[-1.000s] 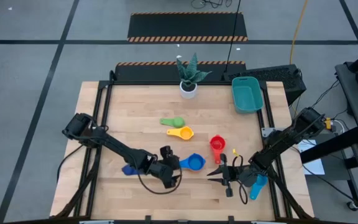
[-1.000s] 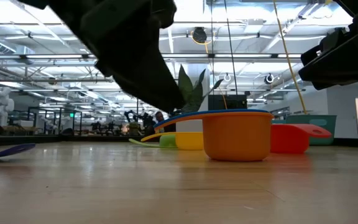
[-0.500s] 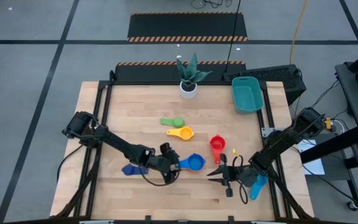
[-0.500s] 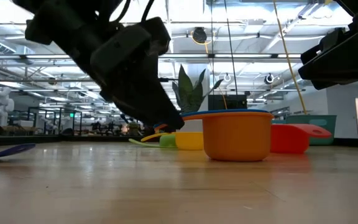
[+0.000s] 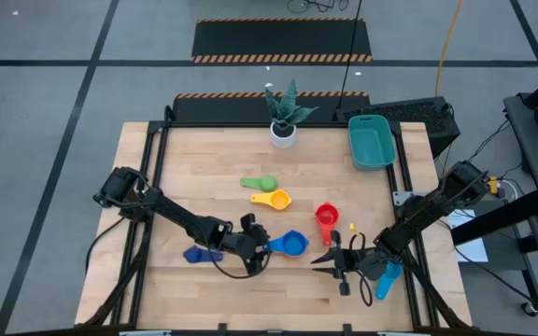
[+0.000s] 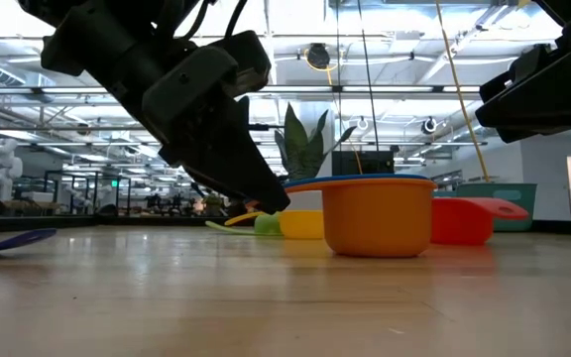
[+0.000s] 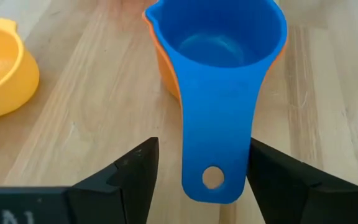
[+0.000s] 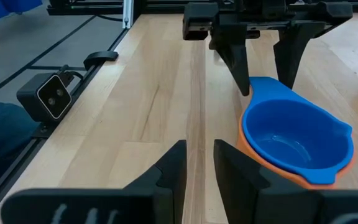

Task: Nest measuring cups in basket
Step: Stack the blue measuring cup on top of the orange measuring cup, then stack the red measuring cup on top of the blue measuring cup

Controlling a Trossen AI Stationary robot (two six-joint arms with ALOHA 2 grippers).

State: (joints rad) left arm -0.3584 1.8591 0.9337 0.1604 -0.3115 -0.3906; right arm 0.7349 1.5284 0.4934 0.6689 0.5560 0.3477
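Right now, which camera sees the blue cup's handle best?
The left wrist view: the blue cup's handle lies whole between the left pincer fingers. The high view shows it small, the low view only as an edge behind the arm, and the right wrist view mostly hides it.

A small spiky plant in a white pot (image 5: 283, 133) stands at the far edge of the wooden table (image 5: 204, 168). A small camera (image 8: 51, 94) is clamped beside the table's edge.

You have seven measuring cups (image 5: 292, 245) on the table (image 5: 204, 177), two of them nested, plus one basket (image 5: 371, 143), one potted plant (image 5: 284, 110) and two arms.
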